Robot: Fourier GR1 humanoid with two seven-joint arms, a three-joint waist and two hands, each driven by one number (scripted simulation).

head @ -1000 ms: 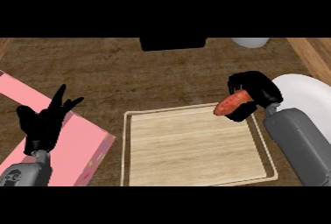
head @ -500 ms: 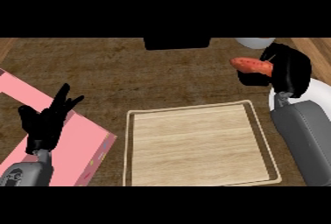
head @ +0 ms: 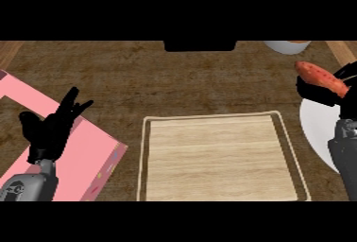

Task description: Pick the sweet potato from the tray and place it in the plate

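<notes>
Sweet potato [head: 321, 78] is held in the curled fingers of the right hand [head: 327, 92], lying tilted across the top of that hand, clear of the counter and off the tray. Just below the right hand lies the white plate [head: 315, 127], partly covered by the grey forearm; the wooden tray [head: 219, 158] lies below and to the inner side of that hand. The left hand [head: 50, 130] rests open, fingers upward, over the pink board [head: 83, 163].
</notes>
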